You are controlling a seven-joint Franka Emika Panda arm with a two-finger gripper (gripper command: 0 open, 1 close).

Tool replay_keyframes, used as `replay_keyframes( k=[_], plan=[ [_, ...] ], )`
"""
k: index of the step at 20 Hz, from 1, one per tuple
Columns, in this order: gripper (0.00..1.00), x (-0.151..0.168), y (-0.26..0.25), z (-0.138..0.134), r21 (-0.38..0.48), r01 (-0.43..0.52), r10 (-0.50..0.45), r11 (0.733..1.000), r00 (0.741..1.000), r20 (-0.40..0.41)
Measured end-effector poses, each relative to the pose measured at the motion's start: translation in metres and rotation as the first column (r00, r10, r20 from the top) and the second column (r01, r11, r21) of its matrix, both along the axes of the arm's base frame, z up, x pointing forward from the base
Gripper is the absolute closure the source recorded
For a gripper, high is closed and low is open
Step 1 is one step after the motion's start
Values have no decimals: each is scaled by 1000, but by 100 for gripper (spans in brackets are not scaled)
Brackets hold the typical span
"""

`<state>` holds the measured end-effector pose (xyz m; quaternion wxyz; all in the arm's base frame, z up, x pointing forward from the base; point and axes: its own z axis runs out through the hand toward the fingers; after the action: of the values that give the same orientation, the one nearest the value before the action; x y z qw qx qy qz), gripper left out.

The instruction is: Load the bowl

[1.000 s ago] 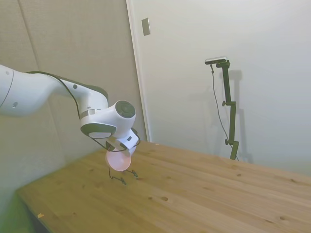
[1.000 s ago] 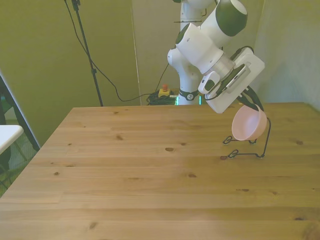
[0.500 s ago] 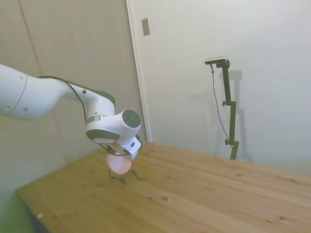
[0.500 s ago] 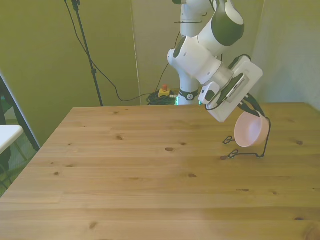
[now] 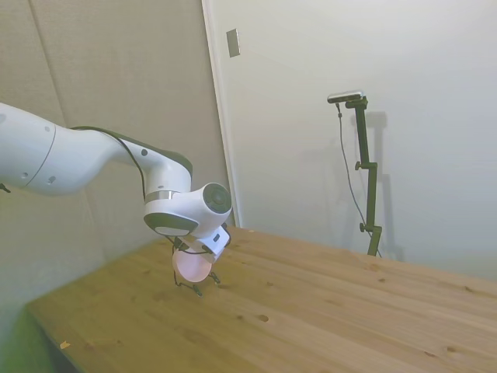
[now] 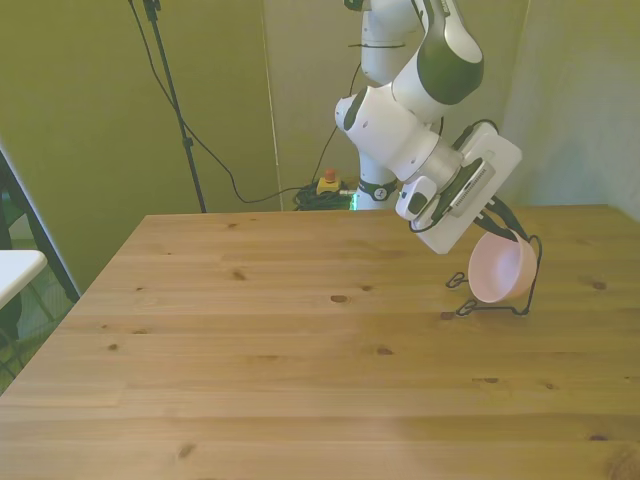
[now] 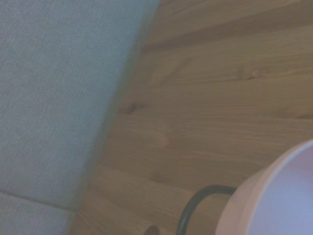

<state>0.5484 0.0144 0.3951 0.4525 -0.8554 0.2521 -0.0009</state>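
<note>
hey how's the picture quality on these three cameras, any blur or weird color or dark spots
Side view: soft, slightly hazy, with the pink bowl shaded under the white arm. Front view: sharpest, though a yellow-green cast tints the walls; the bowl and wire rack read clearly. Wrist view: blurred from close range, the bowl rim and table grain smeared.

Only the wire rack [image 6: 497, 296] under the bowl [image 6: 502, 268] interrupts the table [image 6: 300, 350].

One pale pink bowl [image 6: 502, 270], one thin dark wire rack [image 6: 497, 303], both near the wooden table's [image 6: 300, 380] edge on the front view's right. One white arm [image 6: 420, 110], one gripper [image 6: 497, 222].
</note>
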Motion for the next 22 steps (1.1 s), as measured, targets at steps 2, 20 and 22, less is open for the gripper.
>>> replay_keyframes(
  k=[2,20,22],
  plan=[
    [100,0,-3,-1,2,1,-1,1000,1000,0],
    [0,0,-10,-9,12,-2,2,1000,1000,-8],
    [0,0,-12,-8,12,1,-1,1000,1000,-6]
  ],
)
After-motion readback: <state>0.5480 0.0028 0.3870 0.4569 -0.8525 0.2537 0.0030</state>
